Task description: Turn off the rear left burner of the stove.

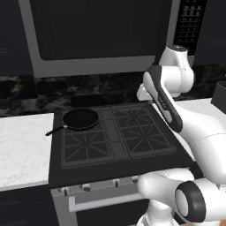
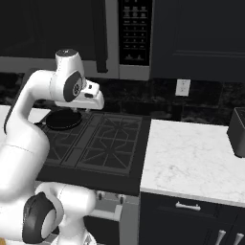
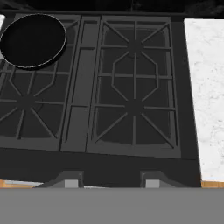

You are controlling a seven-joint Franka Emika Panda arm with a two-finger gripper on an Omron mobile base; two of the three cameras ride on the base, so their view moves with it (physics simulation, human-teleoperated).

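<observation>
Clearly the gripper (image 3: 109, 183), jaws apart and empty, hung above the stove (image 3: 131, 162); the rear left burner (image 3: 48, 48) lay ahead-left under a pan (image 3: 33, 40), so it risked turning the wrong knob.

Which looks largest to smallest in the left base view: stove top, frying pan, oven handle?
1. Stove top
2. Frying pan, though it sits farther from the camera
3. Oven handle, long but thin and partly hidden by the arm

a black frying pan (image 1: 80, 118) lies with its handle pointing left toward a white marble counter (image 1: 22, 148). above hangs a grey microwave (image 1: 97, 33). a dark box (image 2: 237, 132) stands on the right-hand counter (image 2: 191, 158).
</observation>
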